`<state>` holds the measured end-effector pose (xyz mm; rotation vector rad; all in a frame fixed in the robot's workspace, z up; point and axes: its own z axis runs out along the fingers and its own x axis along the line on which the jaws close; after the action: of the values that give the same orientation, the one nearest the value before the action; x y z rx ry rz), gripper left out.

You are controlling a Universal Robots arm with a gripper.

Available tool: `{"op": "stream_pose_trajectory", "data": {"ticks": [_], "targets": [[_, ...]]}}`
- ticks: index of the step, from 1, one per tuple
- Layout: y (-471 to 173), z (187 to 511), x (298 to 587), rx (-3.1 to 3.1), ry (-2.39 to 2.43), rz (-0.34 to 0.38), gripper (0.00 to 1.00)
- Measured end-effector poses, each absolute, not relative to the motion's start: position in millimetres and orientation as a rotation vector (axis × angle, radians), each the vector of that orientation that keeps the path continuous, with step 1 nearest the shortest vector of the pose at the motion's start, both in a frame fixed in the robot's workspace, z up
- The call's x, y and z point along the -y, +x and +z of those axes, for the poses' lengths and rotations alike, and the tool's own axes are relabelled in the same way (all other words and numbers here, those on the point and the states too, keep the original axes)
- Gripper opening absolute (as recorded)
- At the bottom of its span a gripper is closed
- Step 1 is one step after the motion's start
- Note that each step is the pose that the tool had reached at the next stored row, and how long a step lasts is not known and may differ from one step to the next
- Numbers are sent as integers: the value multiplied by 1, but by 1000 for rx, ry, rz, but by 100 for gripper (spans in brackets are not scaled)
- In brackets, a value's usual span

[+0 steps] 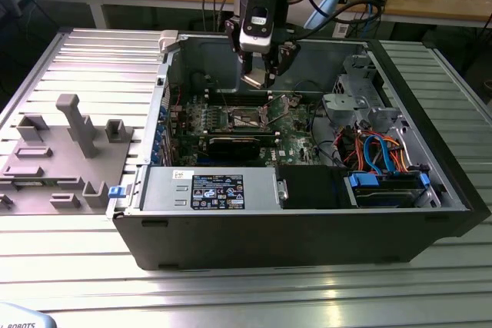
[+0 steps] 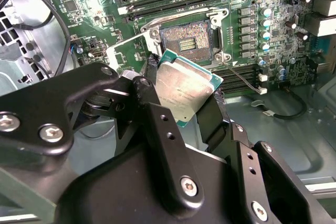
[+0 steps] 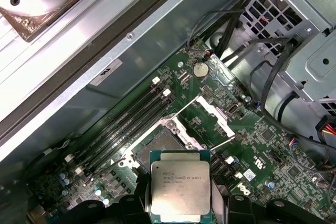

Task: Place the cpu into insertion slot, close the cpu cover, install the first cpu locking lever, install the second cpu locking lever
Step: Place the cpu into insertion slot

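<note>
The exterior view shows the gripper hanging inside the open case, over the motherboard; what it carries is hard to tell there. Both wrist views show it: the fingers are closed on two opposite edges of the cpu, holding it in the air above the slot, apart from it. The slot's contacts lie bare. The cover stands swung open beside it.

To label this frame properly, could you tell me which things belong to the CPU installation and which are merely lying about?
Job: gripper, holding cpu; insertion slot; cpu cover, open.
Bystanders: memory slots; drive cage; grey fixture block; blue cables.
</note>
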<state>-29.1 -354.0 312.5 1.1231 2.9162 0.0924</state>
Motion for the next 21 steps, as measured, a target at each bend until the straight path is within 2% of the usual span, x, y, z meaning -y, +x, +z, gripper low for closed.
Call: {"op": "stream_pose_trajectory", "data": {"ticks": [21], "targets": [[-29, 311, 354, -2886, 1190, 85, 54]]}}
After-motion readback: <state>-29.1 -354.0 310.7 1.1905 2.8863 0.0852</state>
